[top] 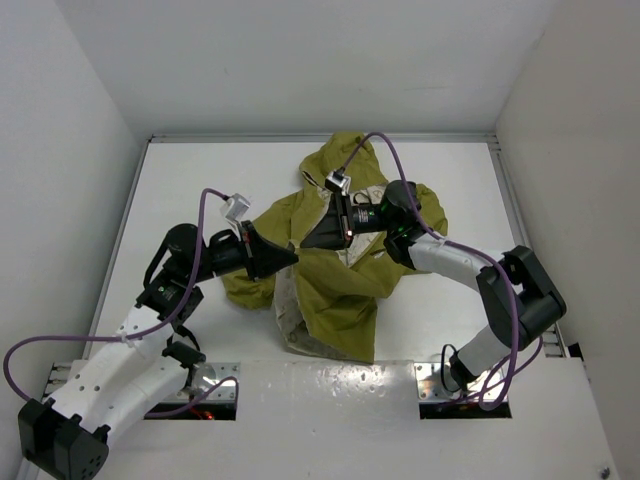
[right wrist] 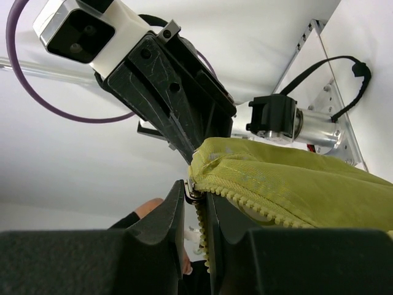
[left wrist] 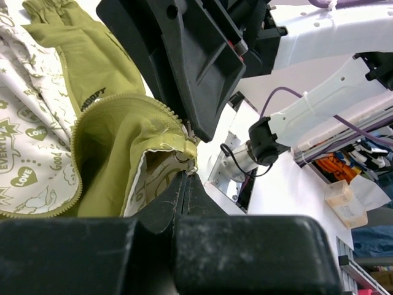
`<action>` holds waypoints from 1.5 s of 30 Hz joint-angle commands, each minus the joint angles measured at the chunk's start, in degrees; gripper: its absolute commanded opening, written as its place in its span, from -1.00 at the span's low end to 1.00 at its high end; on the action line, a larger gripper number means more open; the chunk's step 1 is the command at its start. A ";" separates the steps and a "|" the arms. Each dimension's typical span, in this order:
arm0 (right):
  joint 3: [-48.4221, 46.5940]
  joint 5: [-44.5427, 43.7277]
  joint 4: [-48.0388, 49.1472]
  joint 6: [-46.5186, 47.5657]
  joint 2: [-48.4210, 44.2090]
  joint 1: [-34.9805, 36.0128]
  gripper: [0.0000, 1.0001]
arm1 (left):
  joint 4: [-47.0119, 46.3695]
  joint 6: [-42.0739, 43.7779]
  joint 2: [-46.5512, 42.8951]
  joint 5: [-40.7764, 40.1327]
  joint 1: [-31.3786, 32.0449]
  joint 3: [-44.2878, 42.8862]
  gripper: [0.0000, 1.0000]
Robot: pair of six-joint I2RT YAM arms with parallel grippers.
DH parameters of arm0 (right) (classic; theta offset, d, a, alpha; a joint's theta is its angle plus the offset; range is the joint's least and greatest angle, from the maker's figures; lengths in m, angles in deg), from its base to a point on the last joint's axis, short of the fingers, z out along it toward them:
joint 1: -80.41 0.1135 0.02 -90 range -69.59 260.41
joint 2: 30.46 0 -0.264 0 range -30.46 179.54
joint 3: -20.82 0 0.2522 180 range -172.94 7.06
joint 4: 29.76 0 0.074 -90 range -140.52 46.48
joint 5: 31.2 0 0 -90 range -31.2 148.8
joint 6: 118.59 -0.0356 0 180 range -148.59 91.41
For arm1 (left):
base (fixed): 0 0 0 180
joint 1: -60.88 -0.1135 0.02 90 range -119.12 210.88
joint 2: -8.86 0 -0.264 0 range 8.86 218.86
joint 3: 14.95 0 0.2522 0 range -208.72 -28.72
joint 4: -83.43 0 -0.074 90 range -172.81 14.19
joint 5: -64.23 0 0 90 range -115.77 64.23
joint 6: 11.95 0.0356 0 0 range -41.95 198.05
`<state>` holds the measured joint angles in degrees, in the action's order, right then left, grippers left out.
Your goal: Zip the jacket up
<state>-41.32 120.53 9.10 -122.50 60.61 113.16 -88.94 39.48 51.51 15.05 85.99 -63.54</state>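
Note:
The olive-green jacket (top: pixel 340 290) lies crumpled in the middle of the white table, with its hood toward the back wall. My left gripper (top: pixel 294 258) is shut on the jacket's bottom corner (left wrist: pixel 178 150), right where the zipper ends. My right gripper (top: pixel 305 243) faces it from the right, tip to tip. In the right wrist view the right gripper (right wrist: pixel 195 187) has its jaws closed in on the small metal zipper slider (right wrist: pixel 191 190), with the row of zipper teeth (right wrist: pixel 245 200) running off to the right. In the left wrist view the jacket gapes open and shows its cream printed lining (left wrist: pixel 24 141).
White walls close in the table (top: pixel 200 190) on three sides. A sleeve (top: pixel 245 290) bunches up beside the left arm. The arm bases and cables sit along the near edge. A person's hand (right wrist: pixel 147 209) shows behind the right gripper's fingers.

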 commanded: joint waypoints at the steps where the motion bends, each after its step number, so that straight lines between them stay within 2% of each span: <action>1: -3.12 0.84 6.09 -0.40 -1.24 0.56 -0.91 | -0.03 1.39 0.41 -1.79 0.47 0.38 -1.00; 3: -3.21 1.72 6.44 1.26 -1.42 0.73 -1.00 | -0.02 1.39 0.41 -2.41 0.47 0.38 -1.00; 4: -2.78 1.98 6.35 2.40 -1.68 0.65 -1.00 | -0.02 0.43 0.41 -2.41 0.47 0.38 -0.70; 5: -2.51 2.16 6.27 2.76 -1.86 0.73 -1.00 | -1.94 -0.19 0.41 -1.54 0.47 0.38 -0.54; 7: -1.63 3.30 6.44 5.12 -2.12 0.56 -1.00 | -3.36 -1.51 0.41 -0.21 -0.05 0.38 -0.42; 20: -0.93 2.60 1.52 11.55 -2.21 -0.06 -1.00 | -7.67 -5.64 1.47 3.30 -0.05 -1.29 -0.39; 35: -1.63 2.16 1.96 12.26 -1.77 0.12 -1.00 | -6.70 -4.59 3.75 1.19 0.47 -1.29 -0.39; 39: -1.45 2.69 2.14 13.05 -1.77 0.47 -1.00 | -7.31 -4.59 4.28 0.14 1.09 -1.29 -0.52; 42: -0.75 2.60 2.14 13.57 -1.86 0.56 -1.00 | -7.32 -5.11 4.80 -0.92 1.09 -1.29 -0.79; 43: -0.49 2.69 2.05 13.66 -2.12 0.64 -1.00 | -7.32 -5.12 4.81 -0.92 1.09 -1.29 -1.00; 45: 0.04 3.21 1.61 14.45 -2.12 0.73 -1.00 | -6.79 -4.51 4.02 -1.44 1.09 -1.29 -1.00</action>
<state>-41.28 122.33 8.51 -110.30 59.91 112.72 -93.14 34.46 55.93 16.25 86.47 -63.30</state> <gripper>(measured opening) 0.151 0.013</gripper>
